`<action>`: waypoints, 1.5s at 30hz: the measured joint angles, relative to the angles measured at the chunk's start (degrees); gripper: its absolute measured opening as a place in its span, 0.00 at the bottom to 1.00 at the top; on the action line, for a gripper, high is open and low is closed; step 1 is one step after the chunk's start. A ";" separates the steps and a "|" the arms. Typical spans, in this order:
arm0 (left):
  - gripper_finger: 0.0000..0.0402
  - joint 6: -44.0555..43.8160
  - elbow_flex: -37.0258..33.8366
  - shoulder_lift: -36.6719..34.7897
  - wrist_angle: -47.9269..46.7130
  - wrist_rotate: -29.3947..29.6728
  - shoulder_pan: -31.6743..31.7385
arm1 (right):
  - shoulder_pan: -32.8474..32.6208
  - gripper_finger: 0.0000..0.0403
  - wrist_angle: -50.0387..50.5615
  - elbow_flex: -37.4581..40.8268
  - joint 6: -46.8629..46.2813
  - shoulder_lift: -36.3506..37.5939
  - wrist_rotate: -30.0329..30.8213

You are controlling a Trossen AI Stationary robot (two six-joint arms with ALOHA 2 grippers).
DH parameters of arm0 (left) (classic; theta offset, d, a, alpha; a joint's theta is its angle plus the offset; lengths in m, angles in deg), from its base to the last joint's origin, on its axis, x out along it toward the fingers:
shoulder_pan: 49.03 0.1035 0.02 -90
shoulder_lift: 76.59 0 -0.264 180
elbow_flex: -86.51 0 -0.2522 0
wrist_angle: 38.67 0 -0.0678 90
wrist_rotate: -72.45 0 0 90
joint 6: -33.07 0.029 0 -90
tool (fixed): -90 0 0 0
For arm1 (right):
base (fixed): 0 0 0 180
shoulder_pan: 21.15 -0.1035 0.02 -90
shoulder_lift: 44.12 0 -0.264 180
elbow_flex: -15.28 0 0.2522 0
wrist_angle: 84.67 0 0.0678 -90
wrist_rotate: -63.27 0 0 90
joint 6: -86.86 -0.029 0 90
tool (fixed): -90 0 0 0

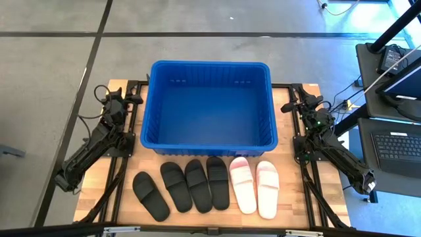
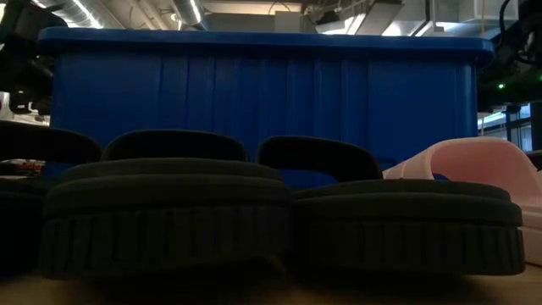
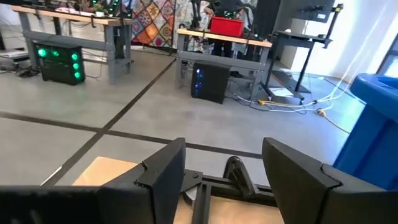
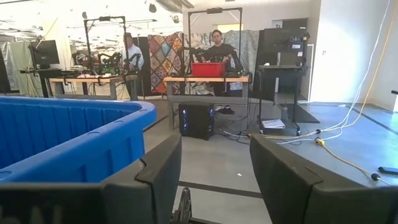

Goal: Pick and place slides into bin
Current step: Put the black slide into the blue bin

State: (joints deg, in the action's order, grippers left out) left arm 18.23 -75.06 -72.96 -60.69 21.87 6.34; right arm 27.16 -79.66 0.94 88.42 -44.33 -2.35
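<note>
Slides (image 1: 205, 186) lie in a row on your bench (image 1: 295, 197), just near of the bin (image 1: 209, 135). Your left tool (image 1: 133, 99) and right tool (image 1: 287, 106) flank it, both spread wide, holding nothing.

The bright-blue bin (image 1: 209, 105) sits empty at frame centre. Below it six slides lie soles down in a row: four black slides (image 1: 184, 187) left, two pale pink slides (image 1: 255, 187) right.

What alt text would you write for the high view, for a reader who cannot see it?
Seen from above, a large empty blue bin stands on a wooden table, with six slides in a row in front of it: four black slides and two pink slides. The left gripper and right gripper rest beside the bin, holding nothing.
</note>
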 joint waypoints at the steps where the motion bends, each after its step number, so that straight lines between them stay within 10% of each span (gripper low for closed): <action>1: 0.52 0.16 0.00 0.00 0.15 -0.36 -0.02 | 0.00 0.48 0.00 0.00 0.17 0.00 0.00; 11: 0.52 10.21 1.29 0.00 13.09 -28.14 -0.19 | 0.00 0.48 0.02 0.00 0.18 0.00 0.00; 27: 0.52 15.42 22.80 3.25 2.23 -42.29 -0.09 | 0.00 0.48 0.29 0.00 0.34 0.00 0.00; 37: 0.52 15.72 34.65 19.79 0.76 -58.80 -1.44 | -0.01 0.48 0.43 0.00 0.37 0.00 0.03; 45: 0.52 23.57 44.38 31.92 -5.95 -60.93 -10.77 | -0.01 0.48 0.51 0.00 0.28 0.00 0.03</action>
State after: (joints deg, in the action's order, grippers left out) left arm 41.80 -30.69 -41.04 -66.64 -39.07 -4.42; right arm 27.16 -79.15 0.94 88.70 -44.33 -2.33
